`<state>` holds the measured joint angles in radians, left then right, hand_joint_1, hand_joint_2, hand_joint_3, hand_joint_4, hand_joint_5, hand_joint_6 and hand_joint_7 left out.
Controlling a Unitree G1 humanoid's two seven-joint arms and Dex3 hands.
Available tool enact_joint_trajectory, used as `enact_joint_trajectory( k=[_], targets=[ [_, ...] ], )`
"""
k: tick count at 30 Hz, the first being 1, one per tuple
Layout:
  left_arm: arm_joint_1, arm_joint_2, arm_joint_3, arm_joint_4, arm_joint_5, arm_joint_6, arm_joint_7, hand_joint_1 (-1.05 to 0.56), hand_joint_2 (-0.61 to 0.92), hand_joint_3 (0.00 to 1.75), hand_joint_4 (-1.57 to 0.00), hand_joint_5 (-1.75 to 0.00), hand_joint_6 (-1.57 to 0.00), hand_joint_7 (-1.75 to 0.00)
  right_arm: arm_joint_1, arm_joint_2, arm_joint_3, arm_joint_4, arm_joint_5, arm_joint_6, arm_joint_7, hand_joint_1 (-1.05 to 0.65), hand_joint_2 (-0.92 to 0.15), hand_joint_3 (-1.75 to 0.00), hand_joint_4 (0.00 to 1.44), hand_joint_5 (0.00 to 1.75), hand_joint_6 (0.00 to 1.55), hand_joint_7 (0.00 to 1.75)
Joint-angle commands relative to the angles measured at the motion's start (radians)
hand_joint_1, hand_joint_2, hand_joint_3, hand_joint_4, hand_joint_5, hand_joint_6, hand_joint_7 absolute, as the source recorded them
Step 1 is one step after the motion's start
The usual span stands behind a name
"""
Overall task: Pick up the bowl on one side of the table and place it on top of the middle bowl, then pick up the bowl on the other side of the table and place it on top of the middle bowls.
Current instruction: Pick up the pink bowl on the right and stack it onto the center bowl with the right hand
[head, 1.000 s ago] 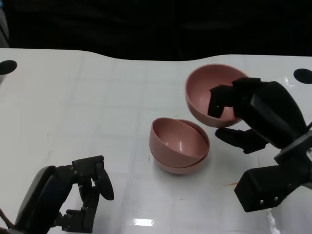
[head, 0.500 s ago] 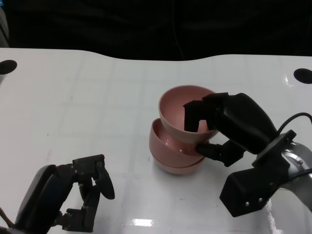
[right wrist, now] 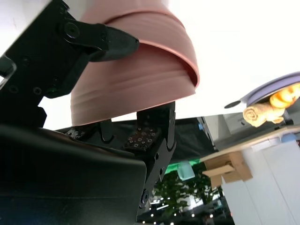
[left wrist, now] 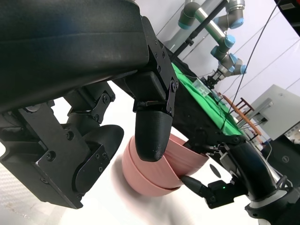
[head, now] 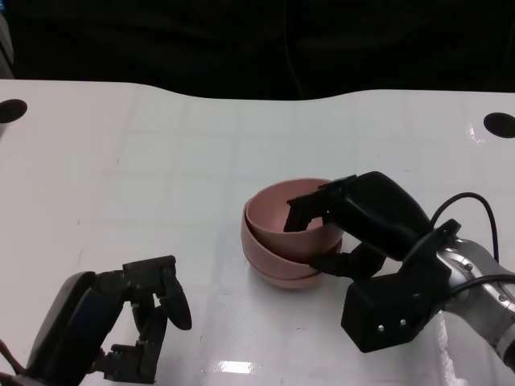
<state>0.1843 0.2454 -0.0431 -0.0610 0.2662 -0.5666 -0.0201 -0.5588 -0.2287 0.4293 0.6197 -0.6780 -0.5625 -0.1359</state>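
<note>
Pink bowls (head: 278, 269) stand stacked at the table's middle. The top pink bowl (head: 269, 215) sits tilted in the stack, its far rim raised. My right hand (head: 362, 219) grips its right rim, fingers inside and thumb under the outer wall; the right wrist view shows the same hold on this bowl (right wrist: 136, 70) by the fingers (right wrist: 105, 40). My left hand (head: 145, 322) rests at the near left, well clear of the stack, holding nothing, its fingers bent but apart. The left wrist view shows the stack (left wrist: 154, 176) beyond that hand's fingers (left wrist: 152, 136).
The white table (head: 121, 185) has a black round hole at the far left (head: 12, 110) and another at the far right (head: 499, 123). Its far edge meets a dark background. A black cable (head: 475, 205) loops over my right wrist.
My right hand carried the pink bowl from the right, left and down, into the middle stack. The left hand stayed put.
</note>
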Motion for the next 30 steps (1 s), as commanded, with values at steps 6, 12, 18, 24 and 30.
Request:
enact_joint_trajectory(
  k=[6,12,18,24,30],
  targets=[
    [0.010,0.006,0.005,-0.008,0.001,-0.002,-0.002,0.08,0.19,1.62,-0.98,-1.65,-0.88,-1.48,-0.007,-0.032,0.005,-0.042,0.002,0.043,0.070,-0.44,-0.90,-0.11,0.52,0.37,0.68,0.02],
    [0.008,0.009,0.007,-0.003,0.004,-0.003,-0.002,0.08,0.19,1.61,-0.97,-1.65,-0.87,-1.48,0.066,-0.086,-0.018,-0.205,-0.004,0.106,0.123,-0.63,-0.92,-0.25,0.40,0.33,0.53,0.00],
    [0.002,0.009,0.006,0.006,-0.003,-0.005,-0.006,0.09,0.20,1.61,-0.97,-1.65,-0.87,-1.48,0.153,-0.132,-0.070,-0.346,0.064,0.121,0.165,-0.68,-0.92,-0.30,0.32,0.32,0.43,0.00],
    [0.000,0.009,0.005,0.010,-0.006,-0.002,-0.009,0.09,0.20,1.61,-0.97,-1.65,-0.87,-1.47,0.218,-0.163,-0.112,-0.445,0.115,0.123,0.214,-0.69,-0.92,-0.32,0.20,0.45,0.37,0.00],
    [-0.002,0.006,0.003,0.012,-0.001,-0.007,-0.005,0.09,0.21,1.61,-0.97,-1.65,-0.88,-1.47,0.275,-0.183,-0.158,-0.549,0.162,0.143,0.267,-0.70,-0.92,-0.34,0.09,0.49,0.29,0.00]
  ],
)
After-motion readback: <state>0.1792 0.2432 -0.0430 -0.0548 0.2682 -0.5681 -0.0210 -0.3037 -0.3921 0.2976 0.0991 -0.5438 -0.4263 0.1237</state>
